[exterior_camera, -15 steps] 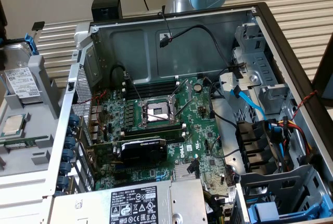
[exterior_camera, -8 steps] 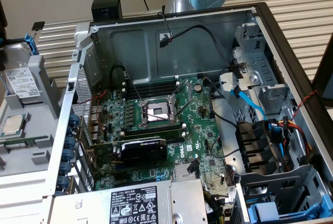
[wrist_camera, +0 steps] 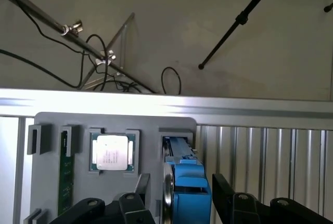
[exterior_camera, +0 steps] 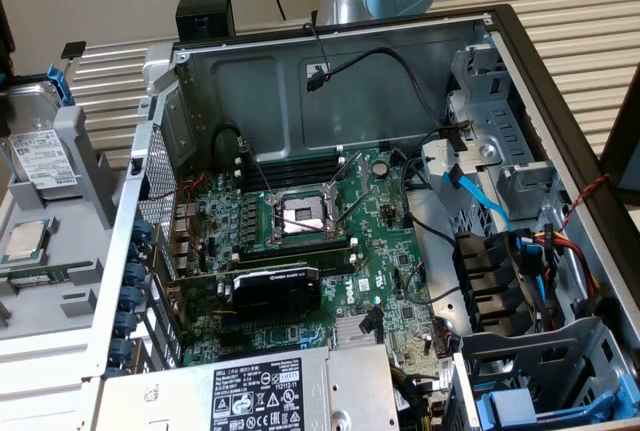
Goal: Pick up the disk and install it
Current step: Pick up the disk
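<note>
1. Gripper [wrist_camera: 178,185]: open, one jaw on either side of the disk.
2. Disk [wrist_camera: 187,174]: upright on edge in grey holder [wrist_camera: 78,122], near processor chip [wrist_camera: 111,151].
3. Computer case [exterior_camera: 260,91]: lid off, motherboard exposed.

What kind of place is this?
Probably a robotics lab bench for computer assembly: an open grey metal computer case with a green motherboard, and a grey plastic parts tray holding a square silver processor chip.
</note>
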Available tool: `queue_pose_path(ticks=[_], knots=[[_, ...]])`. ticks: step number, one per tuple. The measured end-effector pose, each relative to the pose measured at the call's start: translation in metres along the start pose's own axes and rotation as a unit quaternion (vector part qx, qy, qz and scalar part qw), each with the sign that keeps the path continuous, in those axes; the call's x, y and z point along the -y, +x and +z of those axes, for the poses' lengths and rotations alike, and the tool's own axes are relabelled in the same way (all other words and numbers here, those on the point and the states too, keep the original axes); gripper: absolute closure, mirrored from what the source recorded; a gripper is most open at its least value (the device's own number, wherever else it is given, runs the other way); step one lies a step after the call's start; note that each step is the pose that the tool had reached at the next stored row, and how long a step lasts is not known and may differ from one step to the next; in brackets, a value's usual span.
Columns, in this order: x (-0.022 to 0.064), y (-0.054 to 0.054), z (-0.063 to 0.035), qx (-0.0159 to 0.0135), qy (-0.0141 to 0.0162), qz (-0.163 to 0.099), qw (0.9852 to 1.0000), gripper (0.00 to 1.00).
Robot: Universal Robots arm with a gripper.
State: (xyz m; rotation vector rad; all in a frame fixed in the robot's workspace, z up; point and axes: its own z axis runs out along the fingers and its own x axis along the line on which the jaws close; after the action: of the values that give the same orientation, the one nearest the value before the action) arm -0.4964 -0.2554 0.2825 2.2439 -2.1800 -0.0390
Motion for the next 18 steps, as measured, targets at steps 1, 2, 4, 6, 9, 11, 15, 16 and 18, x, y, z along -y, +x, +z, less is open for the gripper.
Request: queue_pose_path(ticks=[1,2,4,6,9,11,15,16,18], knots=[[0.0,0.0,0.0,0.0,0.0,0.0,1.0,0.41],[0.0,0.0,0.0002,0.0,0.0002,0.0,1.0,0.41],[0.0,0.0,0.0005,0.0,0.0003,0.0,1.0,0.41],[0.0,0.0,0.0006,0.0,0.0003,0.0,1.0,0.41],[0.0,0.0,0.001,0.0,0.0004,0.0,1.0,0.51],[0.0001,0.0,0.0013,0.0,0.0005,0.0,1.0,0.51],[0.0001,0.0,0.002,-0.0008,0.0005,0.0,1.0,0.51],[0.0001,0.0,0.002,-0.0009,0.0004,0.0,1.0,0.51],[0.0001,0.0,0.0024,-0.0009,0.0005,0.0,1.0,0.51]])
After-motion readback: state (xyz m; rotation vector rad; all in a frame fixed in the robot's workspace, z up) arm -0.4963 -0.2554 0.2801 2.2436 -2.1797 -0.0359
